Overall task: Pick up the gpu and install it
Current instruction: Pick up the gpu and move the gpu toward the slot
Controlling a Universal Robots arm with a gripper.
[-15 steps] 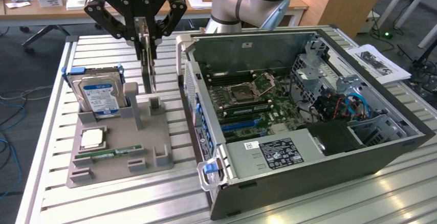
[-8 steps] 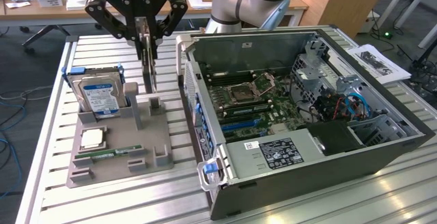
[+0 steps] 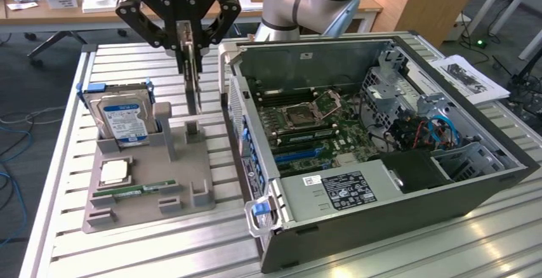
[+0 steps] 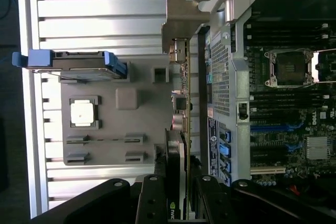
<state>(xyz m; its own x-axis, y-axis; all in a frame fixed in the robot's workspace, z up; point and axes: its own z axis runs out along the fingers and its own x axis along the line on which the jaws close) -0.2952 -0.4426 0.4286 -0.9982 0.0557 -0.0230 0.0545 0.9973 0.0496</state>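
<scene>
**Operator:** Where is the card?

**Spotter:** Your black gripper [image 3: 191, 48] has it. The gpu [image 3: 194, 81], a thin dark circuit card with a pale metal bracket end, hangs upright and edge-on from the fingers [image 3: 176, 42]. They are partly closed and pinch its upper edge from both sides.

**Operator:** Is it clear of the stand?

**Spotter:** Its lower edge hangs in the air to the right of the middle upright of the grey plastic holder tray [image 3: 144, 195]. You can tell from these views that the two do not touch. The card is between the silver hard drive with the blue label [image 3: 125, 116], standing in a blue caddy [image 4: 110, 60] on the tray, and the open black computer case [image 3: 381, 164] on the exterior view's right.

**Operator:** What else is on the tray?

**Spotter:** A square silver processor chip [image 3: 114, 171] lies flat, with a slim green memory stick [image 3: 136, 189] just beside it. Tray and case rest on the ribbed aluminium table [image 3: 127, 252]. Inside the case you can see the green motherboard [image 3: 313, 125].
</scene>
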